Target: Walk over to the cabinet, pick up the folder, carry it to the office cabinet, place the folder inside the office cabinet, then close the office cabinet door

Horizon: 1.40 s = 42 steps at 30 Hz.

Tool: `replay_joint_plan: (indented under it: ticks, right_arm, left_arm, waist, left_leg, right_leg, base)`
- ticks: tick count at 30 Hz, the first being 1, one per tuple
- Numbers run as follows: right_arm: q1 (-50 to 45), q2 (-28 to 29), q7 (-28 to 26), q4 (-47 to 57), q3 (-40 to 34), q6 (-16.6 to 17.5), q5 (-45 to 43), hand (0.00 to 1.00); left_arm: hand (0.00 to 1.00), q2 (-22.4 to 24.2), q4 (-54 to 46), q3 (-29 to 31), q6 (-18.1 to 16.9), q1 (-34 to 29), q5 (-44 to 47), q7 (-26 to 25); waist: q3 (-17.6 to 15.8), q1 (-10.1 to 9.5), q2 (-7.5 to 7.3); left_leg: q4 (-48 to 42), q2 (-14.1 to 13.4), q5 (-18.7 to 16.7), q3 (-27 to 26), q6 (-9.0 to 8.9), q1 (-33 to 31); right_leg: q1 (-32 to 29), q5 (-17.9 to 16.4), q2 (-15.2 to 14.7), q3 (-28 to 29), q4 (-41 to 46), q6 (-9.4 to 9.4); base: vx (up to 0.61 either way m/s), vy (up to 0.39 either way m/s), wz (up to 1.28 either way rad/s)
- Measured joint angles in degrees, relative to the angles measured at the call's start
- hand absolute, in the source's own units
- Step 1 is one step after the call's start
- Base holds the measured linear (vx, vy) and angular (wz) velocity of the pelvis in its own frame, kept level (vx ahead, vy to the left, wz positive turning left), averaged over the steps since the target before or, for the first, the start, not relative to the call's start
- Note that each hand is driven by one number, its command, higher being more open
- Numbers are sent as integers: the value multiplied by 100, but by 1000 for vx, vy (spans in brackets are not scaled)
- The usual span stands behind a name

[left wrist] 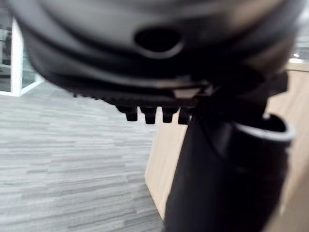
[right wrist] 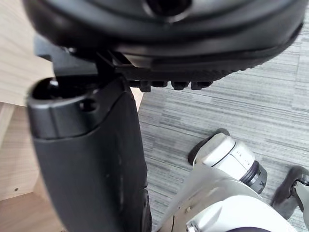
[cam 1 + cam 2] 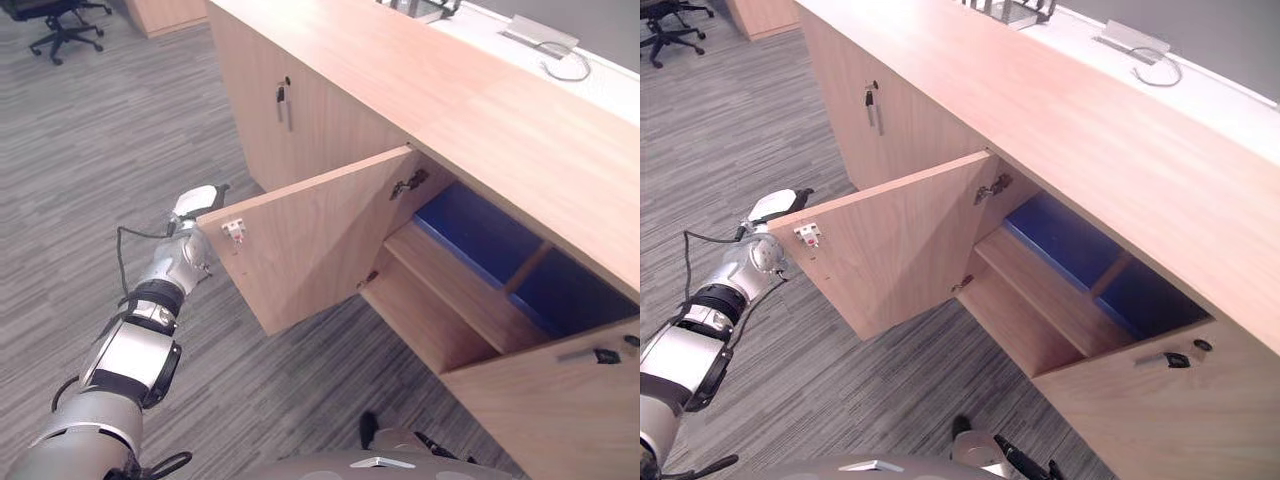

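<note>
In the left eye view, your left hand is sitting at the outer edge of the open door of the office cabinet, on the door's outside face, with the fingers partly hidden behind the wood. The blue folder is lying inside the cabinet, in the upper compartment above the shelf. More blue is showing past a wooden divider to its right, and you cannot tell whether that is the same item. A second door is hanging partly open at the lower right. A key is sticking out of the closed door further along. An office chair is standing well apart on the carpeted floor, and a cable is looping on the white surface behind the cabinet.

The right eye view is giving you the same layout: hand at the door's free edge, folder in the upper compartment.

In the left wrist view, your left hand is released. Its fingers are running out in a straight row, grasping nothing, and the door panel is standing just past the thumb.

In the right wrist view, your right hand is likewise relaxed and empty, hanging beside a wooden cabinet panel above the carpet
</note>
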<state>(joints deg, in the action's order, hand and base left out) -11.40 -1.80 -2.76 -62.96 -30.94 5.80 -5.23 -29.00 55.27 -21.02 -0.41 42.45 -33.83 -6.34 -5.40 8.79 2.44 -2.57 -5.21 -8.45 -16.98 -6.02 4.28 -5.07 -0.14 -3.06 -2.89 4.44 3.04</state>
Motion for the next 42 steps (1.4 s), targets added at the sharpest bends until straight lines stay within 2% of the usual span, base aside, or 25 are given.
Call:
replay_joint_plan:
  ticks: [2,4,6,7,9,10,11,12,13,14,17,19,24,27,29,32,35,40,42]
  right_arm:
    - [-26,-17,49,1,12,11,-19,100]
    - [-118,-44,109,0,12,64,-14,100]
    - [-126,-69,138,-16,2,80,-14,100]
    - [-121,-71,172,-23,2,83,-6,100]
    - [-121,-74,196,-24,-5,80,-6,100]
    - [-106,-58,212,-29,7,68,-6,100]
    - [-82,-24,212,-30,22,63,-1,100]
    - [-26,15,214,-62,21,53,10,100]
    - [-55,-74,245,-137,-19,59,-14,100]
    - [-13,-102,301,-181,-6,9,-10,100]
    - [-2,56,317,-176,40,7,2,100]
    - [-8,80,330,-201,74,-2,6,100]
    - [96,-84,217,-228,456,-92,214,100]
    - [142,-75,37,-256,570,-173,277,100]
    - [149,-68,-33,-264,584,-226,278,100]
    - [140,-122,-97,-285,610,-302,274,100]
    - [148,-203,-146,-385,654,-331,277,100]
    - [169,-223,-153,-459,688,-400,488,100]
    - [234,-185,-153,-512,678,-420,493,100]
  left_arm:
    - [100,-89,-521,-343,29,-266,-13,-93]
    - [100,-221,-1867,-1109,-4,-950,-16,-60]
    - [100,-230,-2479,-1542,-234,-1303,-9,86]
    - [100,-208,-2900,-1938,-501,-1539,5,280]
    - [100,10,-3249,-2352,-814,-1852,221,543]
    - [100,242,-3310,-2597,-968,-2081,440,738]
    - [100,333,-3313,-2747,-1028,-2181,522,827]
    - [100,569,-3305,-2999,-1065,-2329,729,953]
    - [100,926,-3356,-3153,-1105,-2496,1004,1098]
    - [100,1117,-3436,-3351,-1202,-2755,1160,1268]
    - [100,1098,-3773,-3699,-1256,-3226,1577,1641]
    - [100,1069,-3774,-3643,-1244,-3229,1680,1705]
    - [100,1113,-3785,-3662,-1179,-3469,2270,1966]
    - [100,1108,-3812,-3628,-1133,-3655,2337,2208]
    - [100,1099,-3812,-3608,-1071,-3710,2449,2286]
    - [100,1111,-3850,-3384,-1041,-4004,2493,2425]
    - [100,1288,-3461,-2806,-1022,-4360,2505,2578]
    - [100,1860,-1422,-1318,-801,-4592,3145,2683]
    - [100,2082,32,119,-541,-4443,3156,2170]
  waist:
    - [4,-33,6]
    - [22,-79,30]
    - [44,-88,48]
    - [62,-86,58]
    - [140,-73,81]
    - [202,-81,10]
    - [177,-58,-146]
    - [193,-65,-265]
    - [248,-38,33]
    - [287,-65,-66]
    - [381,-73,-198]
    - [407,-92,-246]
    - [451,-97,-177]
    - [460,-104,-275]
    - [440,-106,-385]
    - [460,-111,-352]
    - [504,-146,-319]
    - [598,-252,-447]
    - [649,-300,-539]
  left_leg:
    - [-12,6,-2,-6,-1,18]
    - [-167,111,-20,25,-27,22]
    - [-257,175,-35,48,-1,17]
    - [-304,248,-63,62,47,11]
    - [-425,316,-126,46,155,-8]
    - [-900,390,-160,6,159,-190]
    - [-1381,428,-295,0,186,-506]
    - [-968,543,-523,-19,383,-551]
    - [300,329,561,62,350,-505]
    - [237,419,584,-57,431,-439]
    - [238,463,579,1,430,-377]
    - [237,449,579,102,431,-379]
    - [313,413,622,187,488,-363]
    - [738,498,952,209,455,-252]
    - [773,543,1011,259,439,-246]
    - [775,459,1115,341,381,-223]
    - [777,380,1146,390,340,-186]
    - [776,352,1154,343,334,-289]
    - [776,350,1145,237,320,-283]
  right_leg:
    - [38,15,-18,-18,-3,3]
    - [167,55,-174,-191,0,40]
    - [241,122,-255,-244,-10,144]
    - [293,175,-291,-270,-61,221]
    - [340,244,-368,-287,-122,223]
    - [374,334,-551,-286,-165,204]
    - [400,345,-726,-275,-158,192]
    - [412,344,-903,-195,-165,192]
    - [437,337,-759,-277,-158,202]
    - [444,274,-867,-273,-116,292]
    - [441,289,-905,-305,-28,276]
    - [458,288,-885,-314,-27,277]
    - [520,202,-829,-323,-121,318]
    - [511,-70,-865,-430,-188,313]
    - [524,-304,-919,-532,-189,394]
    - [561,-409,-817,-632,-161,403]
    - [639,-416,-744,-671,-189,432]
    - [611,-298,-685,-583,-381,457]
    - [607,-174,-661,-466,-479,437]
  base:
    - [83,30,14]
    - [76,91,38]
    - [72,109,25]
    - [67,88,7]
    - [104,137,-15]
    - [104,164,-22]
    - [73,152,-19]
    - [53,119,1]
    - [71,122,-14]
    - [68,93,-16]
    - [25,25,-7]
    - [-24,-42,20]
    - [-78,-71,-1]
    - [-101,-100,-2]
    - [-143,-135,12]
    - [-140,-113,10]
    - [-86,-61,6]
    - [-18,-6,-4]
    - [33,5,-24]
